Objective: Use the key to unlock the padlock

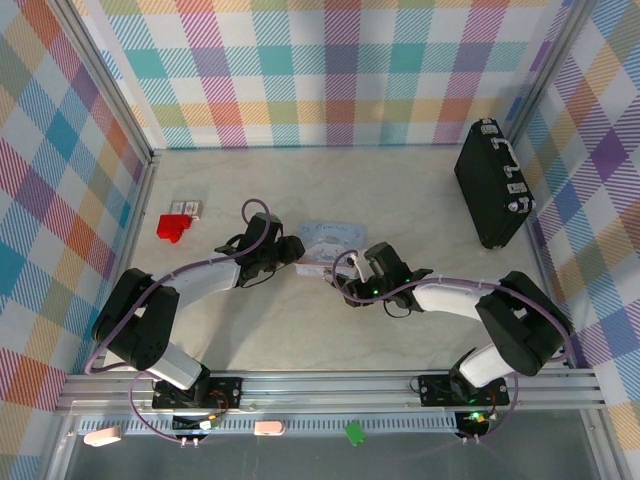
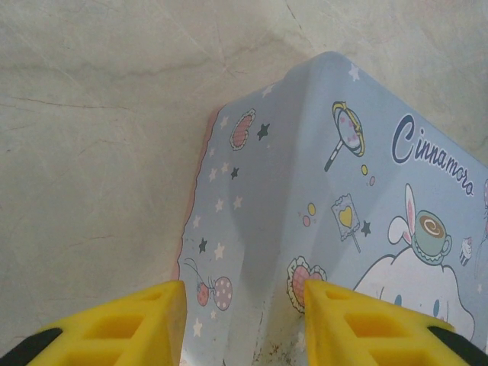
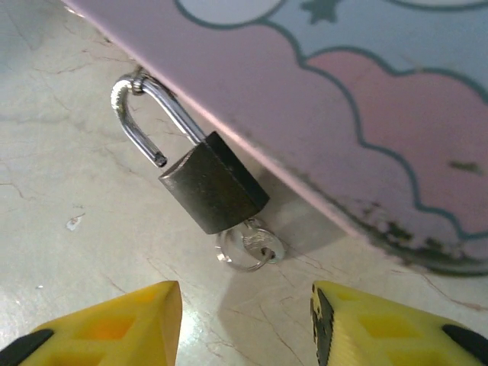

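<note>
a small padlock [image 3: 213, 187] hangs over the pale marbled table [image 3: 69, 252], tucked against the pink lower side of a light blue cartoon tin [image 3: 343, 91]. its body is a dark, blackish block, turned at a slant. its silvery shackle [image 3: 141, 114] reaches up and left, and the bend is hooked at the tin's edge. the shackle's long leg runs into the body, while the short leg's tip appears to sit free just above the body's upper corner. a silver key [image 3: 263, 244] stands in the block's lower end, with a thin wire ring [image 3: 232, 258] hanging from it.
</note>
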Robot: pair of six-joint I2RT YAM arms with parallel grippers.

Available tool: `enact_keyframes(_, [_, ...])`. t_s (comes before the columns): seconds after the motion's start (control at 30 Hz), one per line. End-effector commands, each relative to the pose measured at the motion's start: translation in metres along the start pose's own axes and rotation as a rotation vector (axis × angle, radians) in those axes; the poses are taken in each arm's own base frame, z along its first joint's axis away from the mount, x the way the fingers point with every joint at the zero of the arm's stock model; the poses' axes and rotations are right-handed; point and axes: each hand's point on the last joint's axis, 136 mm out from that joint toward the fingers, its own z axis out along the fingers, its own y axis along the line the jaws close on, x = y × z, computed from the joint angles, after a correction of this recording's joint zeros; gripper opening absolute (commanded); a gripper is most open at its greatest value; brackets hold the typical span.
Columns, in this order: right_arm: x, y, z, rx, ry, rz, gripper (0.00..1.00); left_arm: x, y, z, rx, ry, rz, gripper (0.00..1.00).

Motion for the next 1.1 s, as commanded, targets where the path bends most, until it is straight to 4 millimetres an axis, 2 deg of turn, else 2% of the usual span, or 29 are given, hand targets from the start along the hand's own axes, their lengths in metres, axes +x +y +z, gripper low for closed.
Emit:
enact_keyframes(0.0, [-0.024, 0.015, -0.008, -0.066, -0.075, -0.086, 0.49, 0.044, 0.075, 0.004, -0.267, 0.122, -0.018, 0.42])
enact_keyframes(0.33, [-0.039, 0.003, 0.010, 0.004, -0.072, -0.144, 0.52, 0.046, 0.079, 0.002, -0.274, 0.117, -0.027, 0.42])
enact_keyframes(0.57, [-0.038, 0.015, 0.026, -0.084, -0.031, -0.162, 0.53, 0.048, 0.081, 0.001, -0.276, 0.115, -0.044, 0.42])
enact_keyframes(0.67, [-0.037, 0.012, 0.035, -0.075, -0.012, -0.162, 0.52, 0.049, 0.084, 0.000, -0.283, 0.111, -0.059, 0.42])
enact_keyframes(0.73, [-0.038, 0.012, 0.038, -0.074, -0.003, -0.166, 0.48, 0.049, 0.085, -0.001, -0.286, 0.106, -0.066, 0.42])
enact_keyframes(0.97, [-0.034, 0.012, 0.039, -0.081, 0.016, -0.158, 0.23, 0.051, 0.098, -0.007, -0.338, 0.087, -0.090, 0.42])
enact_keyframes(1.07, [-0.032, 0.011, 0.035, -0.074, 0.001, -0.155, 0.19, 0.052, 0.103, -0.008, -0.361, 0.088, -0.095, 0.41])
